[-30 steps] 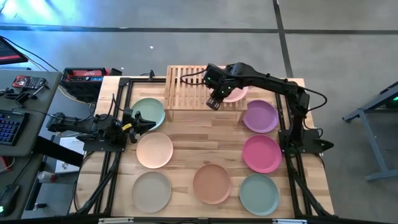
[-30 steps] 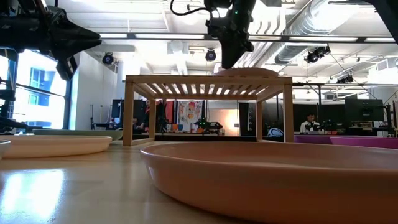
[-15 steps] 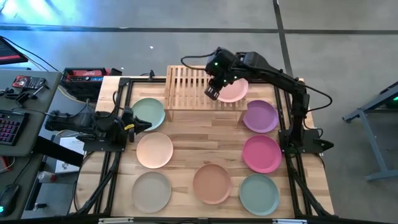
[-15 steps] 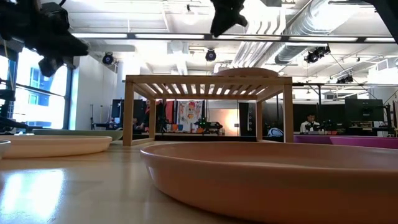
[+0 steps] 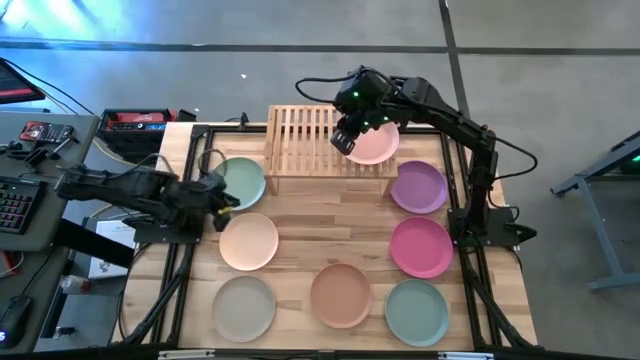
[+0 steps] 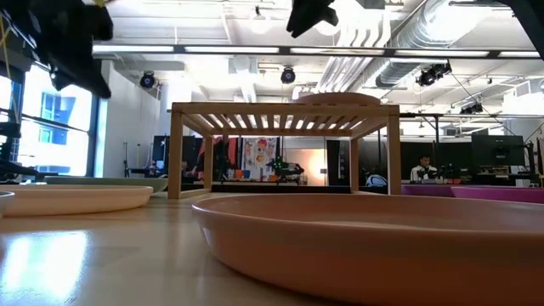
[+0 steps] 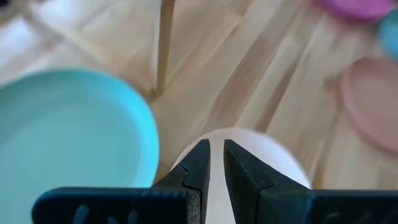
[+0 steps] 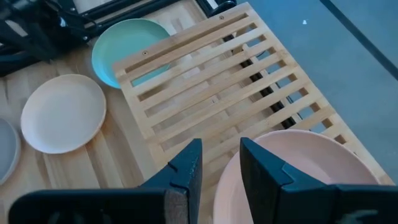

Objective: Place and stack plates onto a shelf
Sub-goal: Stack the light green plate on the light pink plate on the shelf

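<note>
The light-wood shelf [image 5: 300,135] stands at the table's far edge. A pink plate [image 5: 380,147] lies flat on the right half of its slats. My right gripper [image 5: 344,141] hovers open above the shelf, beside that plate's left rim [image 8: 249,186], touching nothing. My left gripper [image 5: 222,196] points down between the green plate [image 5: 240,178] and the cream plate [image 5: 248,241]. Its fingers [image 7: 200,163] are together with only a thin slit, over the cream plate's rim [image 7: 261,149]. Both plates lie flat on the table.
Other plates lie flat on the table: purple [image 5: 418,186] and magenta [image 5: 421,247] on the right, grey-beige [image 5: 243,307], terracotta [image 5: 341,295] and grey-teal [image 5: 416,312] along the near edge. The shelf's left half [image 8: 205,93] shows bare slats. A desk with gear stands left of the table.
My right gripper has risen from the pink plate's left rim and drawn a little toward the far edge; the plate stays on the shelf. My left gripper has tipped from pointing level to pointing down, beside the green and cream plates.
</note>
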{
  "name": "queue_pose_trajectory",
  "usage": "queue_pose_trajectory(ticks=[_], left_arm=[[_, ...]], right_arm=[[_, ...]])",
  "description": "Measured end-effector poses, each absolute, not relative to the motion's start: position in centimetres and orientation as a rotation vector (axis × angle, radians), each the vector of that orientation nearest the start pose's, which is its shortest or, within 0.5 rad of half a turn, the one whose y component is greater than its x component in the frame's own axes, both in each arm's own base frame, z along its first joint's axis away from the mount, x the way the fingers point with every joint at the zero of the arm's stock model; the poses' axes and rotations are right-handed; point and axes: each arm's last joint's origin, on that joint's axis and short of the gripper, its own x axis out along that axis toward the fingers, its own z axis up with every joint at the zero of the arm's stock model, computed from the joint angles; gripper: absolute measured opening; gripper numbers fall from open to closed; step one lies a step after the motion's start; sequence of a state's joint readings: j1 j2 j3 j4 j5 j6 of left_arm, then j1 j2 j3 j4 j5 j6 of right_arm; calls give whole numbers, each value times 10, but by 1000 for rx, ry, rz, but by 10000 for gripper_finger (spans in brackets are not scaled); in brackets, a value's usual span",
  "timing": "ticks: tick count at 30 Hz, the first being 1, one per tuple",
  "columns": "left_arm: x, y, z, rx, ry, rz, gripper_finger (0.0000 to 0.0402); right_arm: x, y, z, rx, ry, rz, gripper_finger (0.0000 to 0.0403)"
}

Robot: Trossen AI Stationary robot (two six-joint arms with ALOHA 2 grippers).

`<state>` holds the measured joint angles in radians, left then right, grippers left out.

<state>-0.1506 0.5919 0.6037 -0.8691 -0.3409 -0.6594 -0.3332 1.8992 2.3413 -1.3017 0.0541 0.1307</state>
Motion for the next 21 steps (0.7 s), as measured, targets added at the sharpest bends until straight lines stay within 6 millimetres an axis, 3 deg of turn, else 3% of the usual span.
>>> queue_pose_trajectory(ticks=[10, 21], left_arm=[[142, -2, 213, -429, 1008, 514, 35], [153, 6, 199, -296, 1139, 513, 35]], right_arm=[[344, -120, 439, 251, 831, -418, 85], [343, -120, 439, 268, 832, -425, 85]])
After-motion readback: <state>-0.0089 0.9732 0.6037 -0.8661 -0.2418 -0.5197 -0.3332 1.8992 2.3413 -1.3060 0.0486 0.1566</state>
